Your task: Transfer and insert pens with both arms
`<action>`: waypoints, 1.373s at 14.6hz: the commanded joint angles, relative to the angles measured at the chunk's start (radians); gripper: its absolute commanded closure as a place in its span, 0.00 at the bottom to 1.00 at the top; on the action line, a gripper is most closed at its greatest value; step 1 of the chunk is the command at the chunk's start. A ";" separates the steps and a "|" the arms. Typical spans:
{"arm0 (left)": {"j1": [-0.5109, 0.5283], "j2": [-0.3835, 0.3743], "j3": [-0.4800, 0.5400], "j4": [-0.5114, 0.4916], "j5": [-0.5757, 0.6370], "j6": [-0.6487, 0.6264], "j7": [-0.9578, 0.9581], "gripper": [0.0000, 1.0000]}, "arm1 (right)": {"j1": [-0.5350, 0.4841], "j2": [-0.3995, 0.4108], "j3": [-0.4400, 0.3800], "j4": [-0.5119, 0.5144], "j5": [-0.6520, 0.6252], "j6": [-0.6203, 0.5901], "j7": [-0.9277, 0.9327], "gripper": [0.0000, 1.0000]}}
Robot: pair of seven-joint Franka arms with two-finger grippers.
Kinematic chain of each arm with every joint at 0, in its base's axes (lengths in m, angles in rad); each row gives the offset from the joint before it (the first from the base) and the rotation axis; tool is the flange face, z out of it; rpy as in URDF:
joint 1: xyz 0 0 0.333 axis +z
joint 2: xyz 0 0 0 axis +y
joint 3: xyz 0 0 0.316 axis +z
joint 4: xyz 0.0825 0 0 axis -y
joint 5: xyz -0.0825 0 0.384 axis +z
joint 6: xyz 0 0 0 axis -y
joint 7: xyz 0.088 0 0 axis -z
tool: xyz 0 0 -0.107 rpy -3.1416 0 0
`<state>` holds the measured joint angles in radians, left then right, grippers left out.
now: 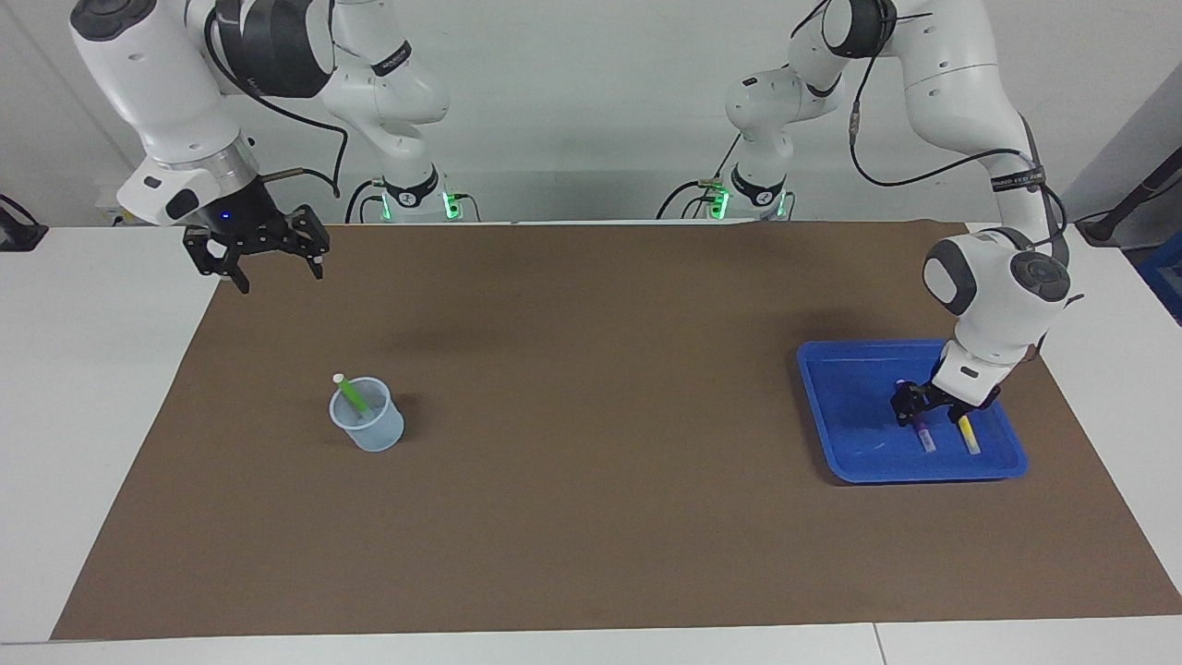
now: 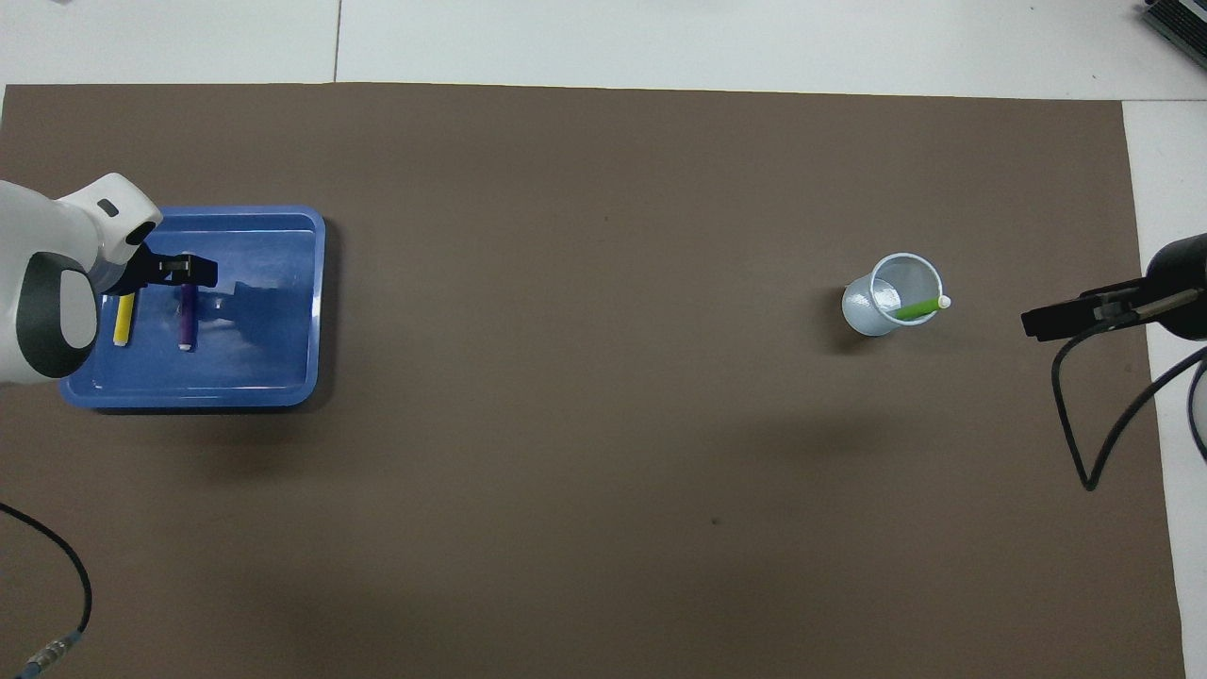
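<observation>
I am looking at a robotics lab. Two white jointed arms [image 1: 979, 185] stand bolted at the edge of a plain white tabletop [image 1: 92, 388], green status lights glowing at their bases [image 1: 416, 199]. A brown paper mat [image 1: 591, 517] covers the work area, loose black cables [image 2: 1094, 434] hang from the arms, and bare pale walls [image 1: 591, 92] surround the rig.

A white bench [image 1: 92, 416] is covered by a brown mat [image 1: 591, 517]. On the mat rest a blue tray [image 1: 845, 434] and, well apart, a clear cup [image 1: 367, 428].
</observation>
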<state>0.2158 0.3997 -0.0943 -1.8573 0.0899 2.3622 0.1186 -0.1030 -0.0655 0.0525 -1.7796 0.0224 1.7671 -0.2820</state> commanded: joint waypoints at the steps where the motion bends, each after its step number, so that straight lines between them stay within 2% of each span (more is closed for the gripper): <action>1: 0.007 -0.004 -0.002 -0.046 0.019 0.040 0.007 0.14 | -0.009 -0.016 0.009 -0.018 -0.021 0.000 0.023 0.00; 4: 0.008 -0.007 -0.002 -0.062 0.019 0.048 0.009 0.26 | -0.011 -0.016 0.007 -0.017 -0.021 -0.018 0.023 0.00; 10: 0.002 -0.007 -0.002 -0.063 0.019 0.032 0.009 0.70 | -0.009 -0.026 0.007 -0.020 -0.054 -0.061 0.023 0.00; 15: -0.012 -0.004 -0.004 -0.040 0.018 0.013 0.007 0.90 | -0.012 -0.039 0.007 -0.044 -0.055 -0.064 -0.068 0.00; 16: -0.013 -0.002 -0.004 -0.021 0.018 -0.007 0.007 0.97 | -0.014 -0.039 0.006 -0.044 -0.053 -0.072 -0.071 0.00; 18: -0.015 0.002 -0.007 0.038 0.005 -0.069 0.001 0.99 | -0.020 -0.039 0.007 -0.044 -0.045 -0.086 -0.074 0.00; 20: -0.041 0.022 -0.007 0.148 -0.037 -0.174 -0.003 0.98 | -0.021 -0.040 0.006 -0.044 -0.045 -0.098 -0.072 0.00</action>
<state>0.2071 0.3987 -0.1096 -1.8271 0.0802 2.2978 0.1196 -0.1068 -0.0754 0.0509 -1.7957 -0.0182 1.6834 -0.3271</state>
